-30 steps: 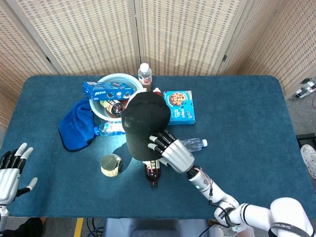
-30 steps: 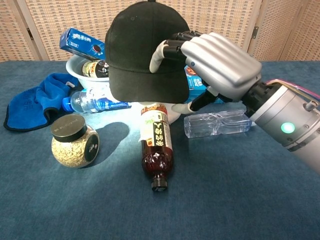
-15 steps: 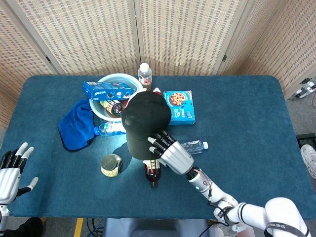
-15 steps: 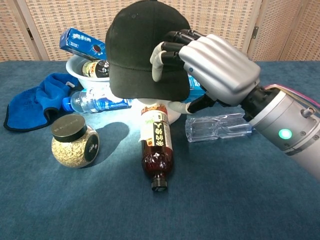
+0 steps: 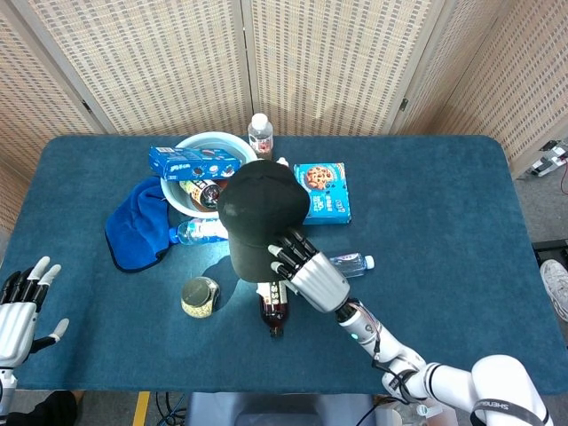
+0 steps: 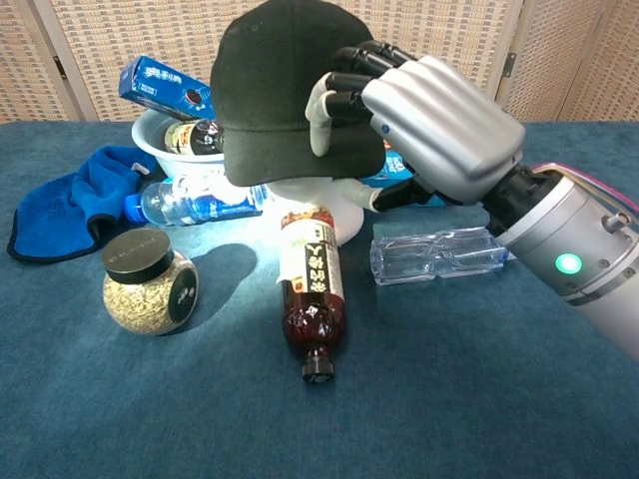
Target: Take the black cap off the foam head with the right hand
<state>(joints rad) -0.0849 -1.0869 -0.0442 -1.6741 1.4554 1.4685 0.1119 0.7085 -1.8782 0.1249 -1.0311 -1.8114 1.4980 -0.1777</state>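
The black cap (image 6: 285, 90) sits high on the white foam head (image 6: 321, 208), whose lower part shows below the cap's rim. My right hand (image 6: 429, 125) grips the cap's right side, fingers curled over the crown and thumb under its rim. From above, the cap (image 5: 257, 213) hides the head and my right hand (image 5: 311, 271) lies against its near edge. My left hand (image 5: 19, 306) rests at the table's near left corner, fingers spread, holding nothing.
A brown bottle (image 6: 313, 299) lies in front of the head, a clear empty bottle (image 6: 439, 254) under my right wrist, a grain jar (image 6: 150, 282) to the left. Behind stand a white bowl (image 5: 206, 146), blue boxes (image 5: 197, 160), a cookie box (image 5: 323, 193) and a blue cloth (image 6: 70, 200).
My right hand has closed on the cap and raised it slightly, tilting it up so more of the white foam head shows beneath. The left hand has not moved.
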